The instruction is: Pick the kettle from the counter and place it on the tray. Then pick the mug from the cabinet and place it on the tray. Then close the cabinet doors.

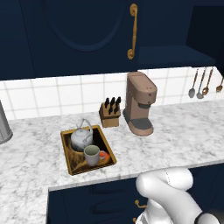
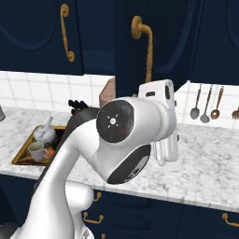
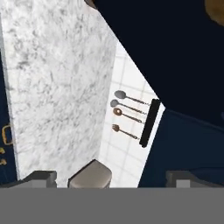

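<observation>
The silver-grey kettle point(image 1: 82, 138) and the light grey mug point(image 1: 92, 155) both stand inside the dark brown tray point(image 1: 69, 164) on the marbled counter point(image 1: 175, 135); from the right they show as kettle point(image 2: 45, 134), mug point(image 2: 37, 151) and tray point(image 2: 21, 158). The left cabinet door point(image 1: 78, 26) is shut. The right cabinet door point(image 2: 177, 42) stands swung out, brass handle point(image 2: 147, 46) facing me, with the navy shelf point(image 1: 175, 54) exposed. My gripper point(image 2: 167, 148) hangs just below that handle, touching nothing. In the hand view the gripper point(image 3: 111, 178) is open with nothing between its fingertips point(image 3: 40, 177).
A tall brown coffee machine point(image 1: 140, 103) and a knife block point(image 1: 110, 113) stand at the back of the counter by the tray. Utensils point(image 2: 205, 105) hang on the tiled wall to the right. Navy drawers point(image 2: 210, 219) run below. My arm's elbow point(image 2: 121, 140) blocks much of the right base view.
</observation>
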Tool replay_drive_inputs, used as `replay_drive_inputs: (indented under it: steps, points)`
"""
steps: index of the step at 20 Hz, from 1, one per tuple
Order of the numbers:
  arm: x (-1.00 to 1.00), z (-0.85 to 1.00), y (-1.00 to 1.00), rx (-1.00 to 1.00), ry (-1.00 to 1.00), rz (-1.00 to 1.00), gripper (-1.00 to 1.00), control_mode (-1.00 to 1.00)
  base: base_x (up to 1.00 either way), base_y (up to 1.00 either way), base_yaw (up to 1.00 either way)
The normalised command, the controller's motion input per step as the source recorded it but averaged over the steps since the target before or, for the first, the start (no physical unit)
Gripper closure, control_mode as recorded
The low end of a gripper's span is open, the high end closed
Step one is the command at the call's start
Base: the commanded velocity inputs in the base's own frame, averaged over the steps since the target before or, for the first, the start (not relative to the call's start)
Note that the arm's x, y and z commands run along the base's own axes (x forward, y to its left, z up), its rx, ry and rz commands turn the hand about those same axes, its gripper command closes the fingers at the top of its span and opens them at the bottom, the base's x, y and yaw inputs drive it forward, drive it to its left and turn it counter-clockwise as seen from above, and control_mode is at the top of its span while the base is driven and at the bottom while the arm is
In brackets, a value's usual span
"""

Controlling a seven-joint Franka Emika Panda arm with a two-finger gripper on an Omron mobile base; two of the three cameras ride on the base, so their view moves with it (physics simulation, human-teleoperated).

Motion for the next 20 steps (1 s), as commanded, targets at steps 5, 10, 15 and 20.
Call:
replay_drive_inputs:
  steps: [5,10,15,20]
  points:
    - [0.61,-0.09,0.7,-0.02,0.0,0.32,-1.0,-1.0,0.0,0.0,0.0]
    - [0.65,-0.01,0.67,0.0,0.07,0.29,-1.0,-1.0,0.0,0.0,0.0]
    - [0.68,0.0,0.72,0.0,0.16,0.2,-1.0,-1.0,0.0,0.0,0.0]
    - [0.87,-0.06,0.69,0.0,0.06,0.14,-1.0,-1.0,0.0,0.0,0.0]
